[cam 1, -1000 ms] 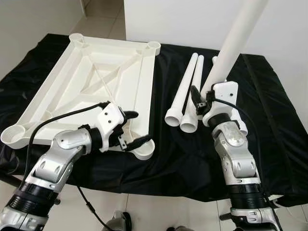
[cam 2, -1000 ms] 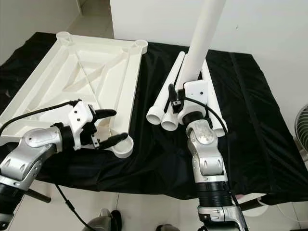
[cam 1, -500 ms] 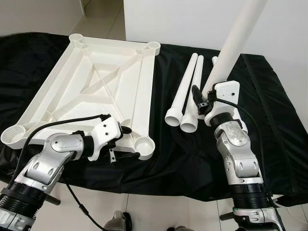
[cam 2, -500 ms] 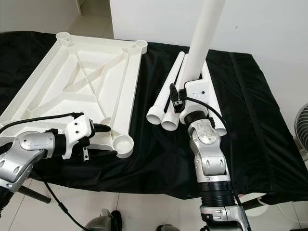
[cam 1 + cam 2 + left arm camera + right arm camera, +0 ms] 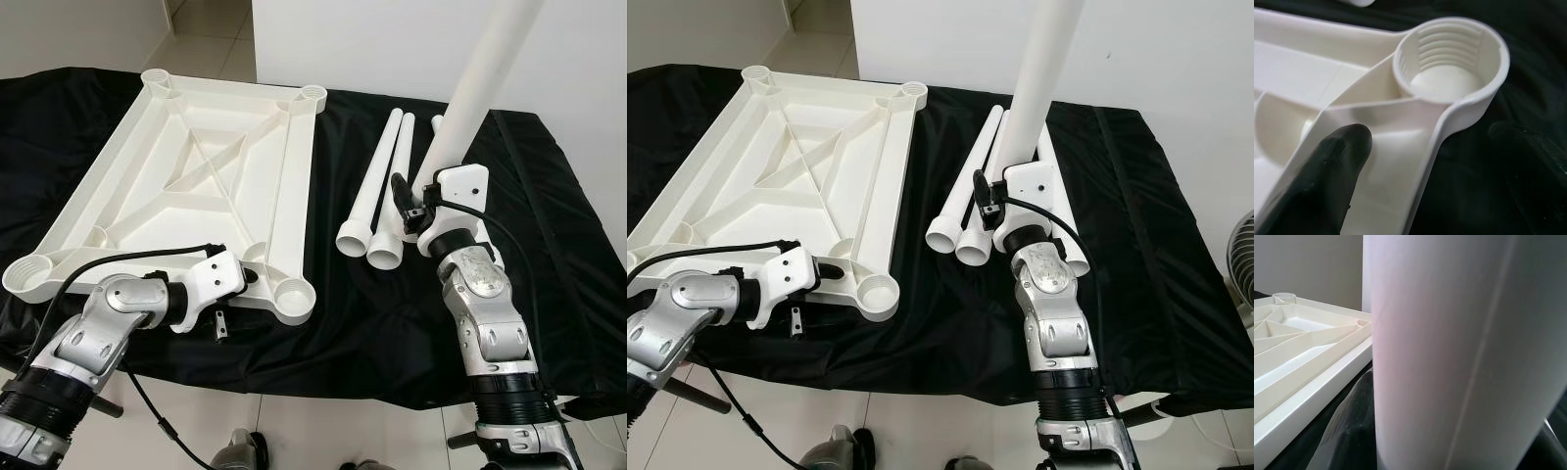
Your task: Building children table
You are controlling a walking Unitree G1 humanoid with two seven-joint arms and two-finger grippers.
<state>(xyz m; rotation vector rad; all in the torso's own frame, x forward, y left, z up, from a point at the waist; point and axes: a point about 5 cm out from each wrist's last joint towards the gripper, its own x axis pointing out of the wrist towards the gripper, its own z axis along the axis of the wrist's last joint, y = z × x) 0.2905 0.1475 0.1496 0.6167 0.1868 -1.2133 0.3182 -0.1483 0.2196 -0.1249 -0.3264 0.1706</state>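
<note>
White tabletop (image 5: 196,186) lies upside down on the desk's black cloth (image 5: 549,225), filling the left half, ribs up, w/ a round leg socket (image 5: 292,296) at its near right corner by the front edge. Left gripper (image 5: 235,294) sits at that corner, fingers clamped on the tabletop's near rim just beside the socket; one black finger (image 5: 1322,181) rests inside the frame. Center-right, three loose legs (image 5: 377,196) lie side by side, open ends toward the front edge. Right gripper (image 5: 416,201) is clamped on a fourth leg (image 5: 475,88), held nearly upright, tilted right, above the desk's right half.
</note>
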